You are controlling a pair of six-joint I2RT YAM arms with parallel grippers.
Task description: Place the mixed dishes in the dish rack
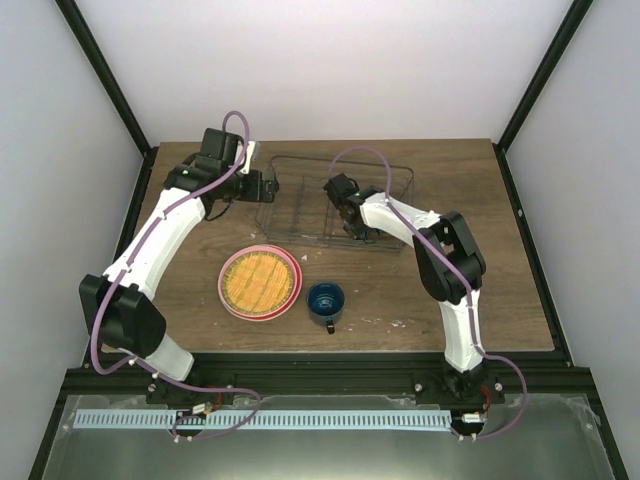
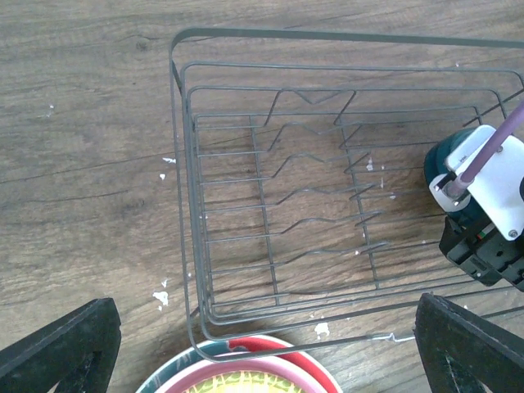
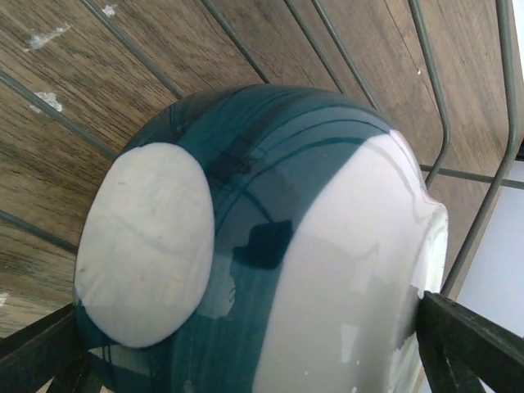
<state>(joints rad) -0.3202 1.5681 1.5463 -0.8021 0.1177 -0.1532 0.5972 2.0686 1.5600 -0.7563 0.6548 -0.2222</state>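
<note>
**Item 1, right gripper** (image 3: pixel 258 348): your jaws stand spread to their widest, with one black finger (image 3: pixel 475 352) on each side of the small cream bowl with teal outside (image 3: pixel 270 237). No view lets you tell whether the pads touch it. The bowl lies inside the dish rack (image 2: pixel 262 188), right of the zigzag dividers (image 2: pixel 319 164). It is tipped over, so its pale foot faces your wrist camera and its rim points toward a side wire.

**Item 2, left gripper** (image 2: pixel 264 332): jaws wide apart, nothing between them. It hangs over the rack's left end, at the near corner.

**Item 3, plate with the orange-yellow woven-pattern face** (image 1: pixel 260 280): face up, stacked on the pink round plate (image 1: pixel 226 292). Both are on the table (image 1: pixel 500 280), just on your side of the rack and outside it.

**Item 4, small dark blue mug** (image 1: pixel 326 298): upright, mouth up, handle toward you. It stands on the table just right of the plate stack, outside the rack.
</note>
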